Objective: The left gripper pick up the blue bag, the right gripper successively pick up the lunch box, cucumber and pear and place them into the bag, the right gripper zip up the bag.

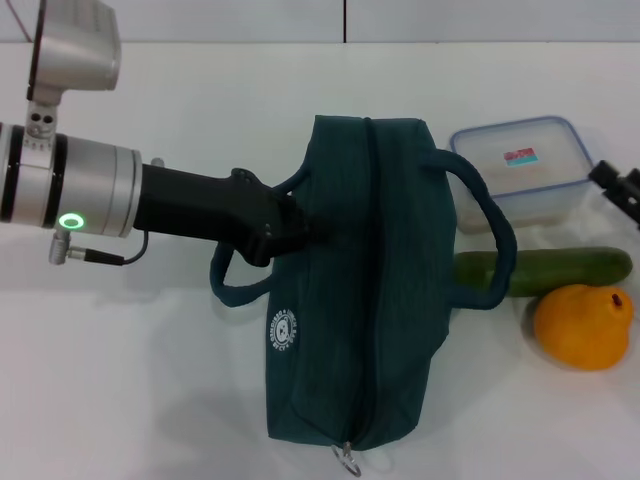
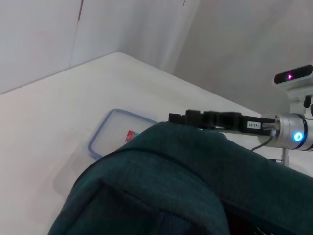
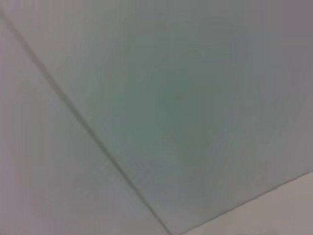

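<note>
the left gripper reaches in from the robot's left and meets the left flank of the bag near its far end, close to the root of the left handle. its fingertips sink into or behind the dark fabric, so whether they are clamped on the cloth or only pressed against it cannot be told. the bag lies on the white table with its long axis running from near to far, the zipper along its middle appearing shut and the ring pull at the near end.

all the goods lie on the bag's right side, so the right arm is the nearer one to them. the box sits farthest back, just beside the bag's right handle. the cucumber lies crosswise, its left end passing under that handle loop. the pear rests against the cucumber's near side.

the right gripper shows only as a dark part at the right edge of the head view, beside the box; the left wrist view shows it beyond the bag's ridge, but its fingers cannot be read. the right wrist view shows only blank wall. the bag's lining is hidden.
</note>
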You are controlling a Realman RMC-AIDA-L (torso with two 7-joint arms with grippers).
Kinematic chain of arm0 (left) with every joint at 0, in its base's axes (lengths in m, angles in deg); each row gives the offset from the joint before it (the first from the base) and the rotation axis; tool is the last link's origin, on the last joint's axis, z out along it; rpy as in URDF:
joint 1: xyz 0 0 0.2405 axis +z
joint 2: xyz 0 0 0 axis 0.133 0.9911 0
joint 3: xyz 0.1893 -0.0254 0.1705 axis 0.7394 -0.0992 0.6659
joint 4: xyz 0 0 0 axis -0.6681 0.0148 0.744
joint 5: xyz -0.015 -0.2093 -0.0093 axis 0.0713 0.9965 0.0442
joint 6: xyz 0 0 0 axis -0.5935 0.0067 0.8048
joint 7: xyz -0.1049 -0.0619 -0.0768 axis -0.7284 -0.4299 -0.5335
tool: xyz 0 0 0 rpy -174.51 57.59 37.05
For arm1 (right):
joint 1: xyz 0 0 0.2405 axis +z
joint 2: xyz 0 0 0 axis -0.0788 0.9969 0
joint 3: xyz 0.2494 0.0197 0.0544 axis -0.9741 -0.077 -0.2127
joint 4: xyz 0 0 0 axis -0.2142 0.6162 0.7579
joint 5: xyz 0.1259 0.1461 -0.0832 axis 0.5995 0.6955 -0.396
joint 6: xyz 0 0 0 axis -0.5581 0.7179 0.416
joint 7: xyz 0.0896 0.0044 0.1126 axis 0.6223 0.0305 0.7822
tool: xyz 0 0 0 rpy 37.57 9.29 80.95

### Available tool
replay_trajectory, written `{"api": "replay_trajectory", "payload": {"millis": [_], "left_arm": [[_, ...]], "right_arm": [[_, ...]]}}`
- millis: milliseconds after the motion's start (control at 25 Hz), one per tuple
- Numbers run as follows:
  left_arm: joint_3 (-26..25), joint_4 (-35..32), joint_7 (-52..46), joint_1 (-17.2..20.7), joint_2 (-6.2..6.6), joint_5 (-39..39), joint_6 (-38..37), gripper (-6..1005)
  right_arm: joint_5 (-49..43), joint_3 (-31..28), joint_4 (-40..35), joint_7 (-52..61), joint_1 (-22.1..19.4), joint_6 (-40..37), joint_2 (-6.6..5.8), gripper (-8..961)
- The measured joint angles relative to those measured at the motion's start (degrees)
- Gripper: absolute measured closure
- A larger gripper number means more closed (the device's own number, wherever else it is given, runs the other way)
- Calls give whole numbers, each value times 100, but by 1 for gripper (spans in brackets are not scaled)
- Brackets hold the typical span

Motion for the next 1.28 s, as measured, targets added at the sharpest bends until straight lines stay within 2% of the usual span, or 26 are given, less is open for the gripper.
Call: {"api": "replay_trajectory", "payload": {"millis": [160, 440, 520, 720, 1000, 1280], "left_arm": [[6, 0, 3, -7, 0, -7, -1, 947], [1, -14, 156, -4, 0, -14, -8, 946], [-9, -8, 211, 4, 0, 0, -9, 946], [20, -24, 227, -17, -7, 4, -10, 945], [25, -20, 297, -22, -9, 9, -10, 944], [25, -6, 323, -18, -9, -4, -10, 943]], "right_arm": [[1, -139, -1, 736, -1, 125, -3, 169], [-27, -158, 0, 2111, 166, 621, -150, 176], [-25, -160, -2, 2265, 246, 685, -158, 178], [-48, -116, -7, 2710, 486, 810, -101, 182], [-56, -117, -166, 3105, 605, 1145, 83, 189], [-16, -155, -433, 3172, 642, 1451, 97, 196]]}}
